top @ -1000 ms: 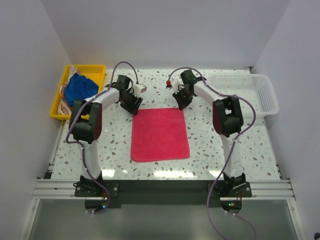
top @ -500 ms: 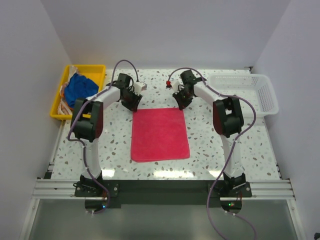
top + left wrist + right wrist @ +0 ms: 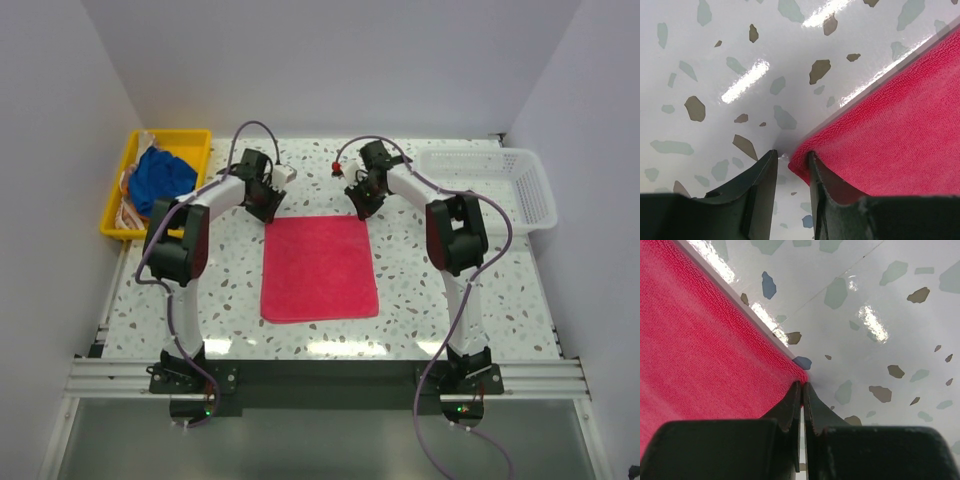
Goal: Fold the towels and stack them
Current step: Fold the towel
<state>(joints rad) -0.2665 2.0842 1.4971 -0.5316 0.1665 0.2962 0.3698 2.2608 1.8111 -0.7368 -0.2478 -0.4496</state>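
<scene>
Centrally, pink towel (image 3: 320, 268), right hand (image 3: 802, 385) pinching far corner, left hand (image 3: 792, 155) ajar astride another

Bare tabletop (image 3: 420, 290) around pink towel (image 3: 318, 268); yellow tray (image 3: 185, 136) blocks left, mesh basket (image 3: 541, 192) right.

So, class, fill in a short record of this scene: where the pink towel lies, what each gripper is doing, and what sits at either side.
Pink towel: spread flat in the middle of the table, not yet folded
Left gripper: jaws slightly apart, straddling the towel's far left corner
Right gripper: shut at the far right corner, seemingly pinching it
Yellow tray: left side, a crumpled blue towel inside
White basket: right side
</scene>
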